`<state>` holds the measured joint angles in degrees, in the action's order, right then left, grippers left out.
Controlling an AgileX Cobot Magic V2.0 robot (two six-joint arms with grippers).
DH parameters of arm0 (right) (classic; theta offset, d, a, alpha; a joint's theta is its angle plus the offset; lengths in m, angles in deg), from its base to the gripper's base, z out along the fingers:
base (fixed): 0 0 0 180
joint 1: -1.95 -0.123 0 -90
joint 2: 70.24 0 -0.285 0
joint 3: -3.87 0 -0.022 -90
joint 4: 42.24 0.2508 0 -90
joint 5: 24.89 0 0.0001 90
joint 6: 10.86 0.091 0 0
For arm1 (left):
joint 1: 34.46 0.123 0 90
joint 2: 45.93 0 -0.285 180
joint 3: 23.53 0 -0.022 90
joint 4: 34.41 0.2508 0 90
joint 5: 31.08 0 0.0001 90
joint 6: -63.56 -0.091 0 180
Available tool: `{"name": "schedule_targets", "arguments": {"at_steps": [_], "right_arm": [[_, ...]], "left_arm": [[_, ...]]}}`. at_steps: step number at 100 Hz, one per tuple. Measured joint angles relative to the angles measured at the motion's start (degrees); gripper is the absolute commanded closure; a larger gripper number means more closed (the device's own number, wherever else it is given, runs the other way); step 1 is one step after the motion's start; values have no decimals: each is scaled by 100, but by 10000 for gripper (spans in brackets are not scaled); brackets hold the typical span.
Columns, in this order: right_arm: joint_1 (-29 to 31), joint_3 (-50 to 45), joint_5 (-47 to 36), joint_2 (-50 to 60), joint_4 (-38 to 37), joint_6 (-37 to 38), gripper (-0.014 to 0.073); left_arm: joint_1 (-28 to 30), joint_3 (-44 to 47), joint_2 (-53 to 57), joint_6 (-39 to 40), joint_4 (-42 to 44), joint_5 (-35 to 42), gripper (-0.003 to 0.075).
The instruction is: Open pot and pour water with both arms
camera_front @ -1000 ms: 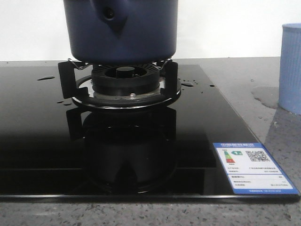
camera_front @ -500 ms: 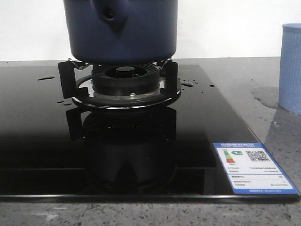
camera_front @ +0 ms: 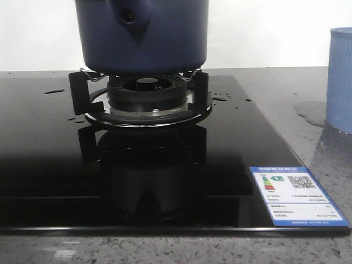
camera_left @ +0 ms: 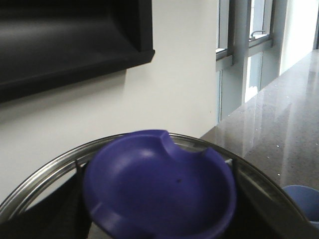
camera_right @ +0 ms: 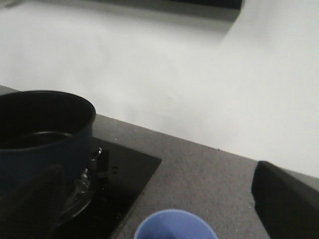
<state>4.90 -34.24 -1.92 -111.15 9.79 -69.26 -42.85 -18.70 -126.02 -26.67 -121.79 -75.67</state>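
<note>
The dark navy pot [camera_front: 143, 38] stands on the burner stand; its top is cut off in the front view. In the right wrist view the pot [camera_right: 40, 134] has no lid on and its inside is dark. In the left wrist view my left gripper [camera_left: 159, 219] is shut on the lid's blue knob [camera_left: 159, 189]. The lid's steel rim [camera_left: 45, 174] arcs around the knob, held up in front of the wall. My right gripper [camera_right: 159, 214] is open above the pale blue cup [camera_right: 174, 226]; two dark fingers show. Neither gripper shows in the front view.
The burner [camera_front: 146, 96] sits on a black glass hob [camera_front: 44, 143] with water drops and a label sticker [camera_front: 294, 195]. The pale blue cup [camera_front: 341, 77] stands on the grey counter to the right, beside a water puddle [camera_front: 311, 113]. A white wall is behind.
</note>
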Motion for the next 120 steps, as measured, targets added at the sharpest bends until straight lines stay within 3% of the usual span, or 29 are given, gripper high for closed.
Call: {"name": "schedule_targets", "arguments": {"at_steps": [35,75,120], "right_arm": [[0,-1513,-553,-11,391,0,-73],[-252,-1587,-718,-555,499,-187,-73],[-1166,-1587,-2336,-1716,670,-327,-73]], "left_arm": [[129,0,613,135,167,-260,374],[129,0,613,143,213,-260,374],[129,0,613,143,213,-250,374]]}}
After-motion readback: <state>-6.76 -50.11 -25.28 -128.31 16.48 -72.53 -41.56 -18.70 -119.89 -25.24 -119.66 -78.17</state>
